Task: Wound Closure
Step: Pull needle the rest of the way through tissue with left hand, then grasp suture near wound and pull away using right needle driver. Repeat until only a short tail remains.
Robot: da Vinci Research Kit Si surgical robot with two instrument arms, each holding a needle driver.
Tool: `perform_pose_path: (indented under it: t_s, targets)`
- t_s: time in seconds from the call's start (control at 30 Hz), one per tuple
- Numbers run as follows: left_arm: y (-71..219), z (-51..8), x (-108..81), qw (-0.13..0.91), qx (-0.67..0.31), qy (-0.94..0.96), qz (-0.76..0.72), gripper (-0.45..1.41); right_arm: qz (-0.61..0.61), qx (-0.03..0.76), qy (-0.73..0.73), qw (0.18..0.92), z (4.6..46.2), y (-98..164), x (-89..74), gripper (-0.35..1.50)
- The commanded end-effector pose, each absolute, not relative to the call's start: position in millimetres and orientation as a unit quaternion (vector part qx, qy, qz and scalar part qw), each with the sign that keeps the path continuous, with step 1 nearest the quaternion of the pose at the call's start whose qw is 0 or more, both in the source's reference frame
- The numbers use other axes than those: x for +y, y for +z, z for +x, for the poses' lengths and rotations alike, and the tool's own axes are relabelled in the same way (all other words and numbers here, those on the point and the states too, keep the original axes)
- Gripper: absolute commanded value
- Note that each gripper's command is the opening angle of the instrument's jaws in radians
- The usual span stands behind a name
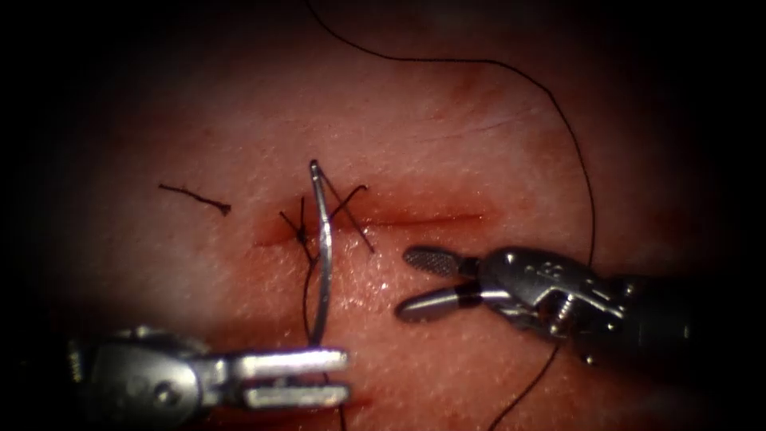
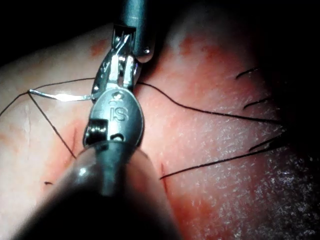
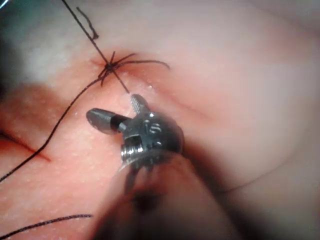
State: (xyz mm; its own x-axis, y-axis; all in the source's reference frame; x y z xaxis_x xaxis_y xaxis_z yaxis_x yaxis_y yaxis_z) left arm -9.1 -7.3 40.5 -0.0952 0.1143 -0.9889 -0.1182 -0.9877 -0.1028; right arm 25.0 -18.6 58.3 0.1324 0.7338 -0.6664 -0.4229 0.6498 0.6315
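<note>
So the left tool [image 1: 307, 377] is clamped on one end of the thin, stiff, slippery needle [image 1: 321, 255], which stands free above the tissue [image 1: 479, 144] over the cut [image 1: 415, 219], best held mid-curve I'd guess, while the right tool [image 1: 427, 283] gapes empty by the limp thread [image 1: 586, 199].

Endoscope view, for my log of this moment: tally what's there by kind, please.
Tools: 2, the left tool shut on the needle at one end, the right tool open and holding nothing
Needles: 1, the needle, out of the tissue
Long thread: 1, the thread
Knots at the cut: 1, the knot
Loose cut ends: 1, the cut end
Total: 6
</note>
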Motion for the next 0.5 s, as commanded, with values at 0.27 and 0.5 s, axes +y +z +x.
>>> perform_pose_path:
  t_s: [0.27, 0.5]
  targets:
    - [41.7, -10.9, -11.5, 0.048, 0.003, 0.740, -0.671, -0.45, 0.044, 0.486, 0.317, 0.813, 28.5, 61.2, -17.3, 1.35]
    - [41.7, -10.8, -11.4, 0.050, -0.004, 0.737, -0.674, -0.45, 0.048, 0.477, 0.245, 0.843, 29.0, 62.4, -19.1, 0.51]
